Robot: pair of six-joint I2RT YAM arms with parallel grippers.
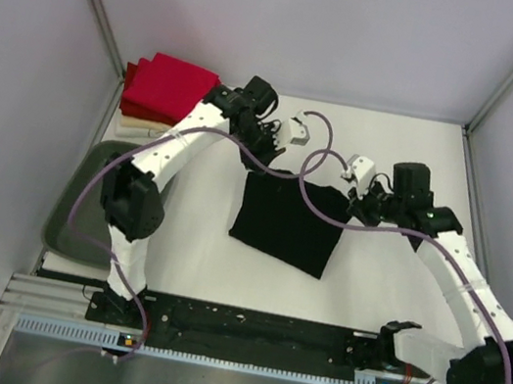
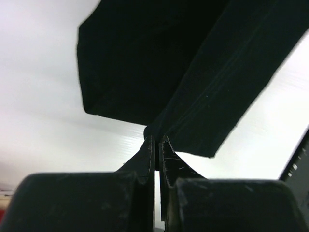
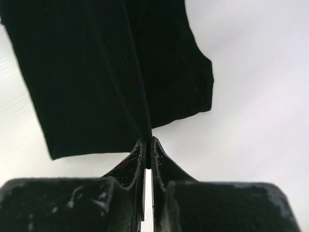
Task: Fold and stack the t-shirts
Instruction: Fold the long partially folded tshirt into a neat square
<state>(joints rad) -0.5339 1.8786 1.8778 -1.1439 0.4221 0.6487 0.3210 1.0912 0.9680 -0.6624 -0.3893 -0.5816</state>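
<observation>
Top view: black t-shirt is held up over centre of table. Its far edge is pinched at two corners by left gripper and right gripper, likely to lay cloth flat for a fold. Folded red t-shirts are stacked over cream t-shirt at far-left corner. Grey tub sits at left edge.

Left wrist: left gripper is clamped on gathered black t-shirt.

Right wrist: right gripper is clamped likewise on black t-shirt; table shows pale beyond.
</observation>
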